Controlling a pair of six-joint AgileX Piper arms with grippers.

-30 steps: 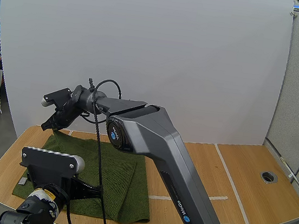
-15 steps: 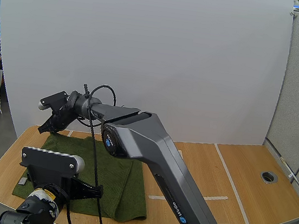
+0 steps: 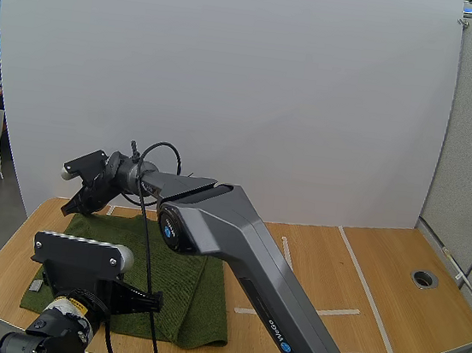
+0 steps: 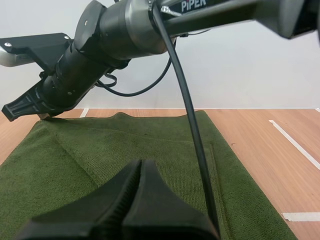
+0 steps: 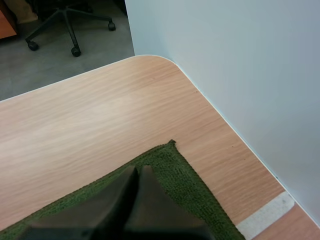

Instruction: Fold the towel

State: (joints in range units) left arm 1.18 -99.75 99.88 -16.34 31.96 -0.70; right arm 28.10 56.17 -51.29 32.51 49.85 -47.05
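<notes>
my left gripper (image 4: 141,164) is closed with nothing in it, low over the near part of the green towel (image 3: 196,288). the towel lies on the left side of the bench (image 3: 354,268). my right gripper (image 5: 135,170) is closed too, holding the towel at its far left corner, near the bench's back edge.

My towel (image 3: 195,296) is dark green, nubby cloth. It lies spread flat on the left part of the wooden table (image 3: 379,272), its far corner pointing toward the table's rounded corner. A soft crease crosses it.
</notes>
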